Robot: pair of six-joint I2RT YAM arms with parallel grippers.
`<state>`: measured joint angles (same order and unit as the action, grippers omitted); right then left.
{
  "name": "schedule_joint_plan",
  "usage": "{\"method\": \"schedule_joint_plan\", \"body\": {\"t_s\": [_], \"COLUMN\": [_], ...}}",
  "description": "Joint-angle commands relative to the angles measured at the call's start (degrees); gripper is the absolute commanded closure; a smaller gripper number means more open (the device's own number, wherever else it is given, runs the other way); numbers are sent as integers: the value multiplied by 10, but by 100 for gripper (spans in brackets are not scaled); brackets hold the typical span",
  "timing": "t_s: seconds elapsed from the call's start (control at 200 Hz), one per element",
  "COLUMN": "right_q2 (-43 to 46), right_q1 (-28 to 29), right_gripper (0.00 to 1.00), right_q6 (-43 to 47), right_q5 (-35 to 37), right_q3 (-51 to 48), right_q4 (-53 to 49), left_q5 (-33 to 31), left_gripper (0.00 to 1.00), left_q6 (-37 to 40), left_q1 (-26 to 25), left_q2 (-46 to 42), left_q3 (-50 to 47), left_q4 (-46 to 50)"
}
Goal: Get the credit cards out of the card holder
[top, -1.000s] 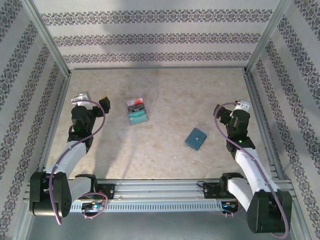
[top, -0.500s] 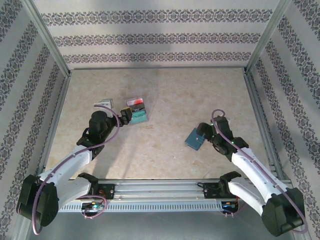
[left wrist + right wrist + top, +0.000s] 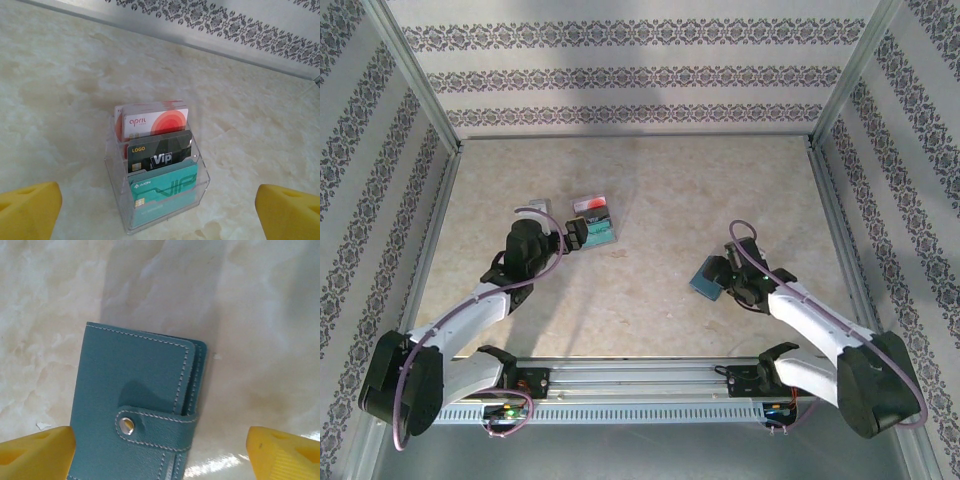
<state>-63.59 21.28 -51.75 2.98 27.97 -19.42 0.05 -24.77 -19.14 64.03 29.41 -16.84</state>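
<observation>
Fingers (image 3: 27, 210) spread wide, empty, on both: left gripper (image 3: 576, 232) faces the cards (image 3: 157, 160) standing in their clear holder (image 3: 120, 210), right gripper (image 3: 713, 272) hovers over the shut wallet (image 3: 130, 380). Approach stage; next, pinch one card's top edge.

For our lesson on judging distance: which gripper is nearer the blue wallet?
Right. The right gripper hangs over the wallet, open fingers either side; the left gripper faces the clear card stand, far from the wallet.
</observation>
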Motion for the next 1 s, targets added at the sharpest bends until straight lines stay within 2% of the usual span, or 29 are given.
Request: {"method": "schedule_joint_plan", "body": {"t_s": [0.0, 0.16, 0.345, 0.685, 0.994], "right_q2": [-30, -85, -128, -223, -284], "right_q1": [7, 13, 27, 59, 74], "right_gripper": [8, 2, 2, 2, 2], "right_q6": [-6, -5, 0, 16, 24], "right_q5": [-30, -30, -22, 56, 67], "right_q3": [11, 39, 73, 156, 186], "right_q4": [44, 44, 36, -54, -77], "left_q5": [14, 14, 19, 36, 29], "left_gripper": [1, 1, 1, 1, 1], "left_q6": [-11, -6, 1, -1, 3], "left_q1": [-6, -6, -7, -7, -8], "left_q2": [5, 11, 19, 35, 24], "left_q3": [23, 27, 31, 43, 41], "left_q4": [-6, 4, 7, 4, 13]}}
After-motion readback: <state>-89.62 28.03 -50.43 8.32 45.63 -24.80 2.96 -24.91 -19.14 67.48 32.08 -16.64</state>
